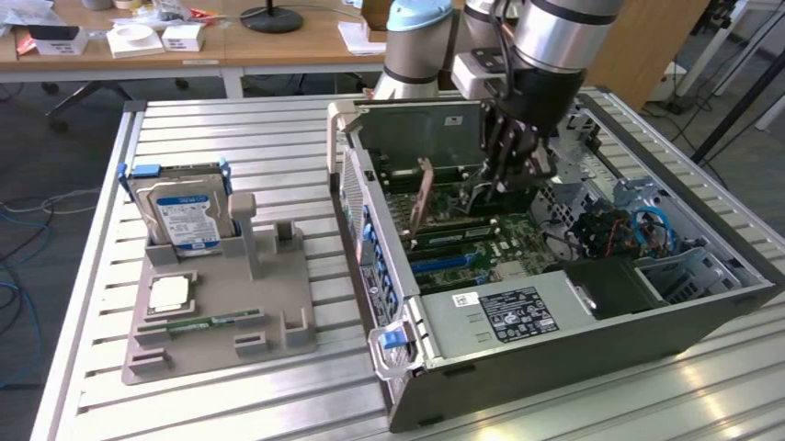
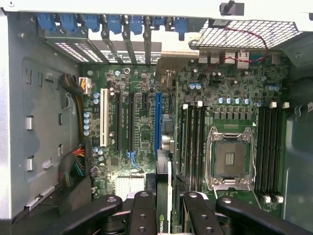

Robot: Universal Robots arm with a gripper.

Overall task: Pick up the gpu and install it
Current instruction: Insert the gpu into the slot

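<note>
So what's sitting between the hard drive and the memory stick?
A square chip, lying flat on the grey holder between the hard drive and the memory stick, as the exterior view shows.

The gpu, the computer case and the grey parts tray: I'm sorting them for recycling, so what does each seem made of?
gpu: likely dark, matte circuit-board laminate; thin edge with a printed logo.
computer case: sheet metal, dull grey inside with punched vents, black painted outside.
parts tray: probably moulded or printed plastic, matte grey-brown, with chunky uniform posts.
</note>
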